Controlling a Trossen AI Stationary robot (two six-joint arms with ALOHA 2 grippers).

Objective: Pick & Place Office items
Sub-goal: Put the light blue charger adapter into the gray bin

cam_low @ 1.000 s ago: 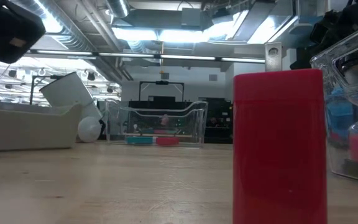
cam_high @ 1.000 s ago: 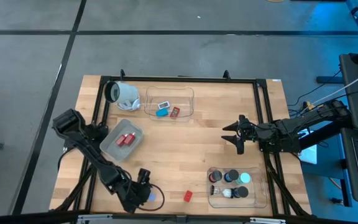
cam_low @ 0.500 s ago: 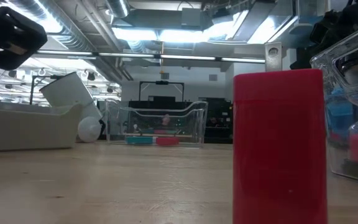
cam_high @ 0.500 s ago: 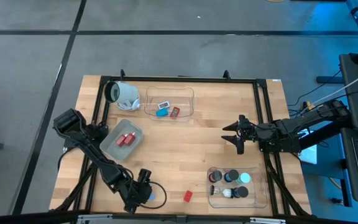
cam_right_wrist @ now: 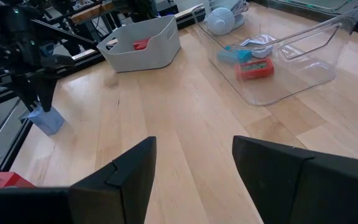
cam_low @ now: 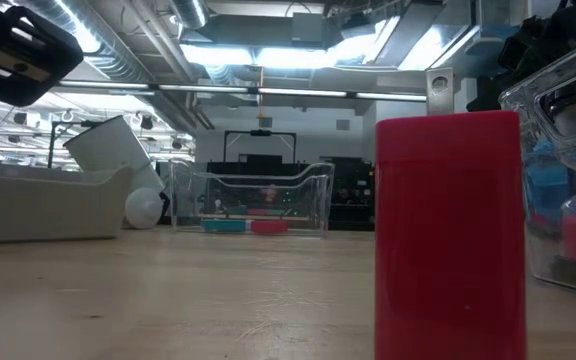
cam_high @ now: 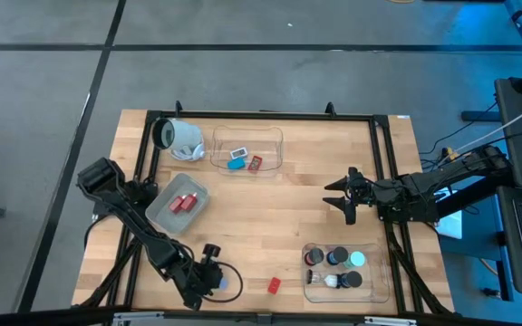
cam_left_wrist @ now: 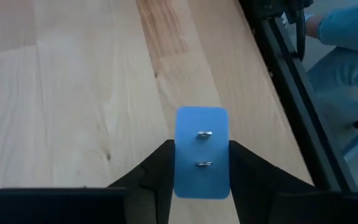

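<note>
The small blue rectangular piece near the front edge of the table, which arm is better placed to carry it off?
The left. The left gripper already has its fingers against both sides of the blue piece, while the right gripper hangs far across the table, holding nothing.

A flat blue rectangular piece (cam_left_wrist: 202, 152) with two small metal studs on its face sits near the front-left edge of the worktop (cam_high: 270, 208), squeezed between the left pincer's (cam_left_wrist: 201, 180) fingers. A small red block (cam_high: 274, 285) stands alone on the wood to its right. Farther right, hourglass timers with black and teal ends sit clustered together. Two red blocks (cam_high: 183, 203) lie side by side at the left; a white piece (cam_high: 239, 152), a blue piece (cam_high: 236, 164) and a red one (cam_high: 256, 163) lie close together at the back.
</note>
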